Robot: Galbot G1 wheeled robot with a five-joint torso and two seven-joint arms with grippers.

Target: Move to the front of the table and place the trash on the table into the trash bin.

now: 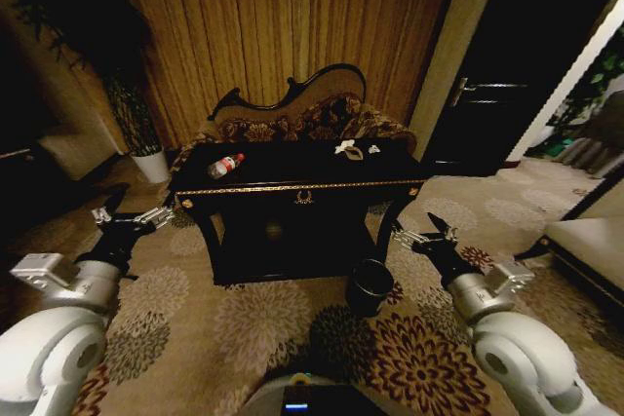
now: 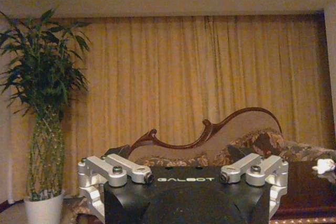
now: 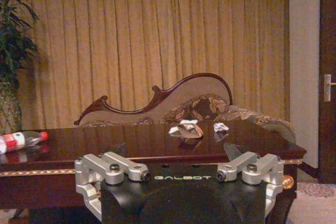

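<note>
Surface (image 1: 292, 170): bottle (image 1: 225, 165) and paper scraps (image 1: 349, 150) lie on top.
Bin (image 1: 370, 285): on floor, empty so far.
Left hand (image 1: 132, 217): wide, empty.
Right hand (image 1: 421, 235): wide, empty.
Progress: nothing binned yet.

At frame centre stands the table (image 1: 292, 187), a bottle (image 1: 225, 165) at its left end, paper scraps (image 1: 350, 150) toward the right, and the trash bin (image 1: 370, 286) on the carpet below right.

Bottle (image 1: 225, 165) on table (image 1: 292, 185) left; paper scraps (image 1: 349, 150) right; trash bin (image 1: 370, 285) on floor, front-right; sofa (image 1: 302, 116) behind.
</note>
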